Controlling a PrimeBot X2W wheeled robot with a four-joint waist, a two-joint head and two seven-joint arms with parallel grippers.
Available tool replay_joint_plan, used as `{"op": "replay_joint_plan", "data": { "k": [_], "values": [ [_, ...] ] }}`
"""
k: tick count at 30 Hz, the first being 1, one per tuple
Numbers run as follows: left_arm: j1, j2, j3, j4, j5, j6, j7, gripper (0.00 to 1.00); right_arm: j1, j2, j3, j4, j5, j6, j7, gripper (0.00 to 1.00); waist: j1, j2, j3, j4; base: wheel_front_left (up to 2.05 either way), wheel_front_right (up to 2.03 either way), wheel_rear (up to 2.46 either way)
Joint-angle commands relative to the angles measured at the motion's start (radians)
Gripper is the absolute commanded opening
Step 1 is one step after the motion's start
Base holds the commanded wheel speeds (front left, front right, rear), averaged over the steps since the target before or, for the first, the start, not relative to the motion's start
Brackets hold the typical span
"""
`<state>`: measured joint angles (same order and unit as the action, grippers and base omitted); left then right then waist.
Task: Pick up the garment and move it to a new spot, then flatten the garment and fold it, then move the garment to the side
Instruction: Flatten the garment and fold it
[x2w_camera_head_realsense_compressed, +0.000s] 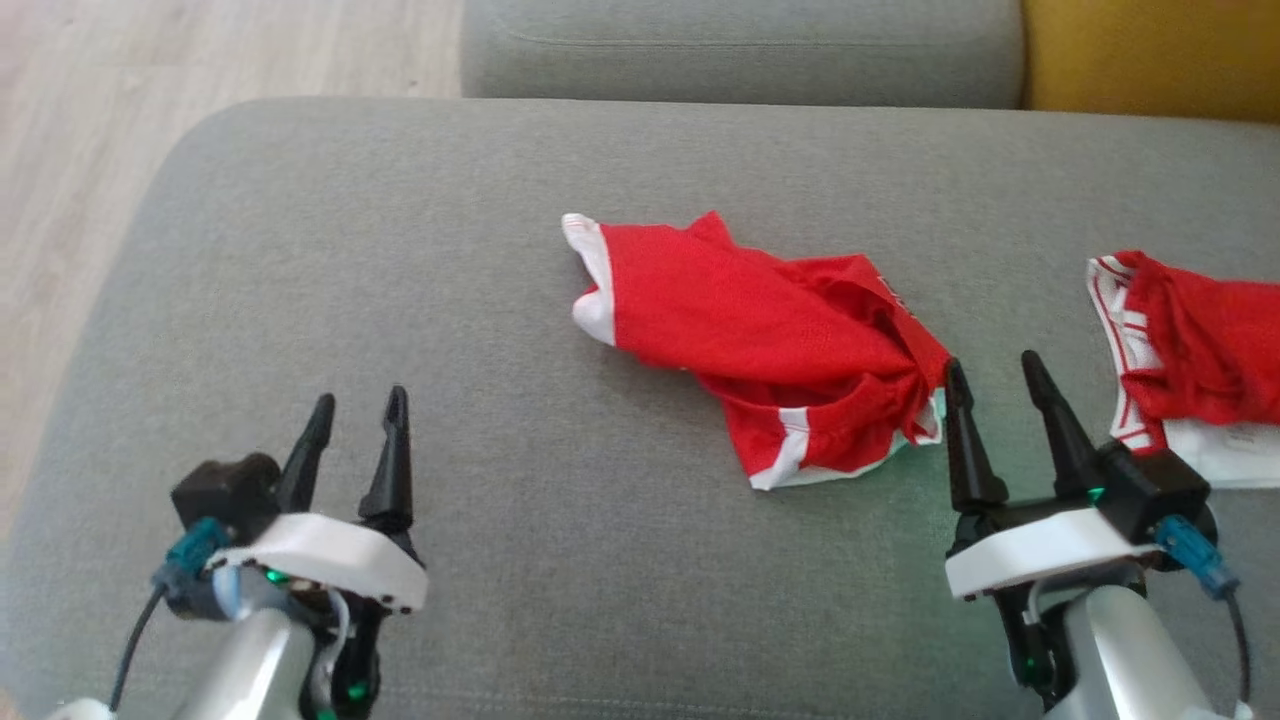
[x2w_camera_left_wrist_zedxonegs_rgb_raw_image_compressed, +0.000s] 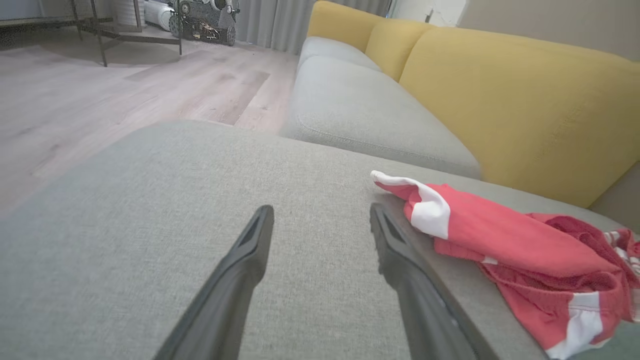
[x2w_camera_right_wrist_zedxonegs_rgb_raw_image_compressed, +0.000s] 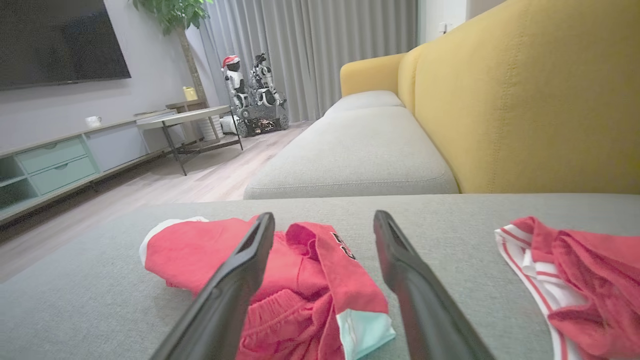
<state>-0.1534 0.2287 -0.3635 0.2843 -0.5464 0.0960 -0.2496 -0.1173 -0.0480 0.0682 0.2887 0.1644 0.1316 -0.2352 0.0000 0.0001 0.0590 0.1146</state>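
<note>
- I count two red garments: the middle garment (x2w_camera_head_realsense_compressed: 760, 320) and the right-hand garment (x2w_camera_head_realsense_compressed: 1200, 340).
- I have two grippers, my left gripper (x2w_camera_head_realsense_compressed: 361, 396) and my right gripper (x2w_camera_head_realsense_compressed: 992, 361), with two dark fingers (x2w_camera_head_realsense_compressed: 390, 460) on each, four altogether.
- Two grey cushions: near cushion (x2w_camera_head_realsense_compressed: 400, 280), far cushion (x2w_camera_head_realsense_compressed: 740, 50).
- One television (x2w_camera_right_wrist_zedxonegs_rgb_raw_image_compressed: 55, 40).

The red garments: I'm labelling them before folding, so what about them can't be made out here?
- Middle garment: crumpled in all views; its own folds hide its kind and outline.
- Its dark lettering: right wrist view, folded over, too small to read.
- Right-hand garment: cut off by the head view's right edge and the right wrist view's corner.
- Right gripper: one finger covers part of the middle garment, right wrist view.
</note>
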Motion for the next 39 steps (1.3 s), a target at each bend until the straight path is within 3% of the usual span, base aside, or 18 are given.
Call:
{"op": "replay_joint_plan", "data": {
  "k": [1, 13, 28, 36, 37, 38, 39],
  "values": [
    [-0.059, 0.01, 0.052, -0.043, 0.011, -0.001, -0.012, 1.0, -0.027, -0.002, 0.028, -0.027, -0.007, -0.001, 0.005, 1.0, 0.0, -0.0001, -0.001, 0.007, 0.0, 0.0, 0.0],
    [-0.05, -0.081, 0.133, -0.021, 0.096, -0.078, -0.012, 1.0, -0.061, -0.002, 0.15, 0.034, -0.026, -0.001, 0.167, 1.0, 0.0, -0.0001, 0.019, 0.02, 0.0, 0.0, 0.0],
    [-0.057, -0.146, 0.188, 0.038, 0.162, -0.15, -0.012, 1.0, -0.163, -0.002, 0.117, 0.192, 0.1, -0.001, 0.212, 1.0, 0.0, -0.0001, 0.053, 0.056, 0.0, 0.0, 0.0],
    [-0.06, -0.164, 0.209, 0.051, 0.185, -0.168, -0.012, 1.0, -0.202, -0.002, 0.12, 0.277, 0.106, -0.001, 0.231, 1.0, 0.0, -0.0001, 0.059, 0.06, 0.0, 0.0, 0.0],
    [-0.061, -0.165, 0.211, 0.052, 0.187, -0.17, -0.012, 1.0, -0.206, -0.002, 0.126, 0.282, 0.114, -0.001, 0.23, 0.41, 0.0, -0.0001, 0.059, 0.059, 0.0, 0.0, 0.0],
    [-0.062, -0.167, 0.213, 0.054, 0.189, -0.172, -0.012, 1.0, -0.211, -0.002, 0.13, 0.284, 0.125, -0.001, 0.226, 0.08, 0.0, -0.0001, 0.06, 0.057, 0.0, 0.0, 0.0],
    [-0.063, -0.168, 0.215, 0.055, 0.191, -0.173, -0.012, 1.0, -0.216, -0.002, 0.135, 0.287, 0.133, -0.001, 0.223, 0.0, 0.0, -0.0001, 0.059, 0.055, 0.0, 0.0, 0.0]
  ]
}}
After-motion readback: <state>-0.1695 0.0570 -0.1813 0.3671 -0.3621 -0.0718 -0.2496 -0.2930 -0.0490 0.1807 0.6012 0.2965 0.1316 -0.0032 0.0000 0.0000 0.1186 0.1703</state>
